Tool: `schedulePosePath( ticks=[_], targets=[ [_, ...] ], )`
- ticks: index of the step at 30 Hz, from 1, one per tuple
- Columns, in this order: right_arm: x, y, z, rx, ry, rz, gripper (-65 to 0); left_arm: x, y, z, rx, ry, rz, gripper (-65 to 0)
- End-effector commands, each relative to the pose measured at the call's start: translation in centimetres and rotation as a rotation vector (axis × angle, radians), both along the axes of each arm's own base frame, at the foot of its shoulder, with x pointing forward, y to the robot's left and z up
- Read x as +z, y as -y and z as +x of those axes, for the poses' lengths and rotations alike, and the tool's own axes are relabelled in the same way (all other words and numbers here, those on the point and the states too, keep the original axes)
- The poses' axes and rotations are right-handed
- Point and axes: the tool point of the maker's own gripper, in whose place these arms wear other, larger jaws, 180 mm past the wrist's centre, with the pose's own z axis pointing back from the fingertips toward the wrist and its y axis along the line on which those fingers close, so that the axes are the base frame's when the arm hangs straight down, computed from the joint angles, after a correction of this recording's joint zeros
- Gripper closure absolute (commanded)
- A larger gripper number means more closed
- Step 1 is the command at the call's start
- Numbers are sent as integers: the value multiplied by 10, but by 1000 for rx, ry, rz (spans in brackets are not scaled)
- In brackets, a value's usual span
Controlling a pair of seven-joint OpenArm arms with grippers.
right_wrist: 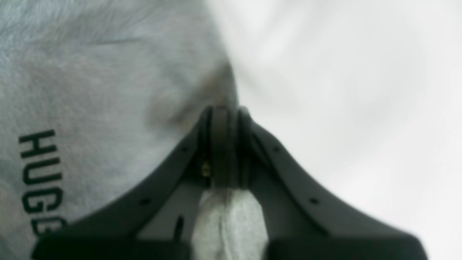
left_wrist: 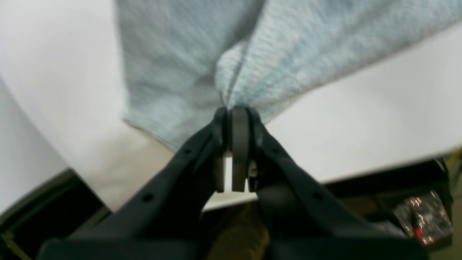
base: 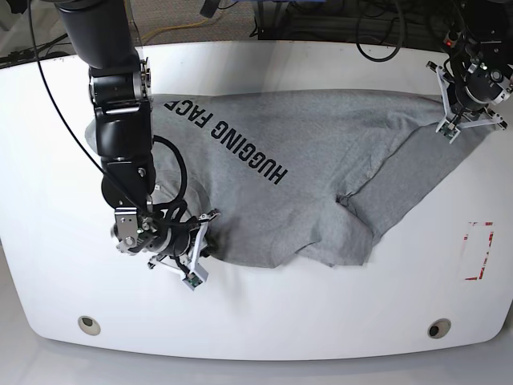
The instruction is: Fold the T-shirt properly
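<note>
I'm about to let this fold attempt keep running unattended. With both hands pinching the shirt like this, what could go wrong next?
1. The left hand is shut on only a thin pinch of the T-shirt edge; a pull could slip it free.
2. The right hand has bunched cloth between its fingers, so lifting may drag a wrinkle into the fold.
3. The shirt lies skewed and creased on the table, with one flap already doubled over, so the fold may come out uneven.

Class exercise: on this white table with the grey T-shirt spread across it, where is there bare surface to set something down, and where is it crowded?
Bare table runs along the near edge below the T-shirt, and down the side beyond the right gripper. A patch lies around the red marking. It is crowded mid-table under the shirt and at the corner pinched by the left gripper.
</note>
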Motion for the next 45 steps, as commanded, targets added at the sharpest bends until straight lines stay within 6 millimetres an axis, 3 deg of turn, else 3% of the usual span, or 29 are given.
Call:
schedulePosePath(
  ticks=[1, 6, 13, 17, 21, 23, 26, 28, 32, 36, 41, 45],
  targets=[
    [60, 14, 17, -1, 155, -45, 0, 19, 5, 30, -40, 74, 25, -3],
    [77, 41, 18, -53, 174, -84, 0, 23, 2, 42, -64, 38, 144, -4],
    [65, 57, 11, -107, 143, -62, 0, 9, 11, 29, -106, -18, 143, -14],
    [54, 63, 3, -131, 118, -50, 0, 8, 11, 26, -105, -23, 142, -154],
    [46, 65, -2, -148, 103, -32, 0, 4, 3, 10, -83, -53, 144, -317],
    [43, 65, -4, -148, 97, -32, 0, 8, -2, 8, -66, -45, 150, -365],
    [37, 65, -8, -148, 83, -32, 0, 18, -18, 7, -13, -20, 169, -379],
    [34, 65, -10, -147, 78, -33, 0, 32, -43, 6, 78, 21, 188, -379],
    [34, 65, -10, -146, 77, -31, 0, 60, -64, 24, 218, 169, 120, -379],
    [34, 64, -10, -146, 77, -30, 0, 80, -94, 26, 368, 253, 62, -382],
    [34, 64, -10, -146, 77, -30, 0, 66, -128, 23, 574, 247, -72, -383],
    [34, 64, -10, -146, 77, -30, 0, 40, -142, 19, 708, 239, -233, -383]
  ],
)
